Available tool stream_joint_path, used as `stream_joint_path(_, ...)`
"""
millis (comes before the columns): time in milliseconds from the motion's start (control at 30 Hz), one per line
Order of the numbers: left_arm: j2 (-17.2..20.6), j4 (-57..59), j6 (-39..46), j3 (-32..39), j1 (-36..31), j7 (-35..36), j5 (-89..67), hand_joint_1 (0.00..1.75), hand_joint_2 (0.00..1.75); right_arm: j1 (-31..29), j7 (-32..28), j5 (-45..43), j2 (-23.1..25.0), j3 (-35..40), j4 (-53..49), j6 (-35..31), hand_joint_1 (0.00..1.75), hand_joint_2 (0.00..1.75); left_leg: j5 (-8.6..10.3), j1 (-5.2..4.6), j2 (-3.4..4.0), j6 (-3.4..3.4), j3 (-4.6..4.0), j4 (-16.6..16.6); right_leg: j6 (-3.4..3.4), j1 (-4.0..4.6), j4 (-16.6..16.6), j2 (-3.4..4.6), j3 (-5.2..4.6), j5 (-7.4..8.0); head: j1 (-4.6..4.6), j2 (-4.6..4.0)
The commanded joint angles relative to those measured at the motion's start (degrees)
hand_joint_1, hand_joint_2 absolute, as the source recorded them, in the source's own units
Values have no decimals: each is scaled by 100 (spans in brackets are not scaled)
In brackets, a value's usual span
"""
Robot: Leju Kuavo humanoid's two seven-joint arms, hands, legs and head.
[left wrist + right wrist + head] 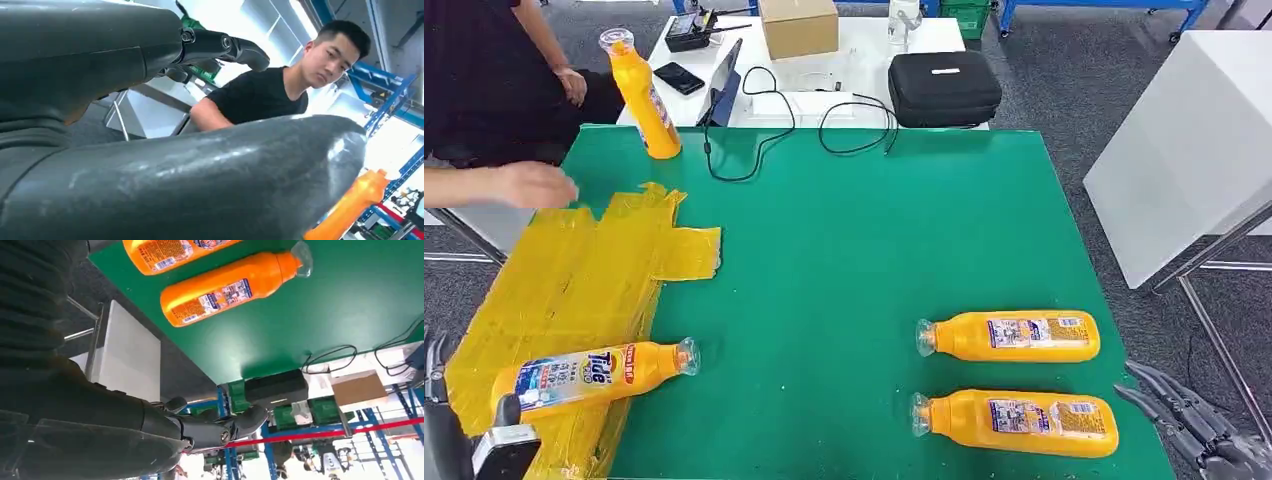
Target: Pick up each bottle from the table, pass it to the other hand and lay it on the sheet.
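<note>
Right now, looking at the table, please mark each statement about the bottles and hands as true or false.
1. Two bottles lie on the bare green table. True.
2. The yellow sheet carries no bottle. False: one labelled bottle lies on it.
3. One bottle stands upright at the far edge. True.
4. The right hand grips a bottle. False: it holds nothing, fingers apart.
5. A person's hand is near the sheet. True.

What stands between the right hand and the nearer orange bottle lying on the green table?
Nothing visible. The right hand hangs open just off the table's right edge, and only bare green table separates it from the nearer orange plastic bottle lying on its side.
</note>
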Motion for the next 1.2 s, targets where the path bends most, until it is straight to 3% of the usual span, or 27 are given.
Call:
stream_joint_path(33, -46, -352, -168, -293, 60, 6, 533, 0, 0, 659, 1141, 539, -1278, 1087, 237, -1214, 0, 175, -9, 3, 13, -8, 12, 4, -1, 3, 0, 7, 13, -6, 0, 0)
stream_joint_path(167, -17, -534, -125, -650, 76, 6, 632, 0, 0, 890, 2955, 1484, -3074, 2654, 502, -2835, 0, 175, -20, 6, 37, -10, 30, 10, 2, 6, -2, 26, 31, -6, 0, 0)
stream_joint_path(267, 1, -691, -202, -785, 121, 6, 830, 0, 0, 355, 3707, 1890, -3488, 3607, 737, -3112, 0, 175, -9, 4, 39, -6, 24, 1, 2, 4, -12, 31, 25, 6, 0, 0)
stream_joint_path(400, 37, -767, -140, -959, 148, 6, 782, 0, 0, -833, 3877, 1857, -3311, 4817, 1158, -2893, 0, 175, -9, 8, 25, -13, 45, -4, 0, 8, -22, 11, 49, 3, 2, 0)
stream_joint_path(467, 54, -723, -165, -1052, 99, 6, 755, 0, 0, -1697, 3689, 1676, -2904, 5396, 1664, -2621, 0, 175, -1, 11, 0, -9, 49, -11, -1, 11, -30, -11, 55, 0, 2, 0)
stream_joint_path(600, 111, -654, -103, -1197, 12, 6, 741, 0, 0, -2802, 3269, 1354, -2205, 6166, 2645, -2229, 0, 175, 1, 15, -8, -10, 57, -20, -1, 15, -46, -20, 74, 2, 0, 0)
stream_joint_path(767, 192, -677, -22, -1263, 25, 6, 824, 0, 0, -3102, 3464, 1264, -2359, 6732, 2684, -2278, 0, 175, -1, 8, 3, -8, 46, -9, -1, 8, -26, -11, 51, 0, -2, 0)
stream_joint_path(1033, 199, -665, -26, -1258, 12, 6, 831, 0, 0, -3096, 3464, 1267, -2416, 6745, 2666, -2302, 0, 175, 1, -2, 5, -2, 28, -4, 1, -2, -11, -3, 29, 1, 0, 0)
stream_joint_path(1200, 179, -709, -16, -1251, 62, 6, 841, 0, 0, -3112, 3910, 1413, -2773, 6975, 2465, -2449, 0, 175, -5, -4, 7, -6, 34, 1, 0, -4, -5, -4, 35, -6, 0, 0)
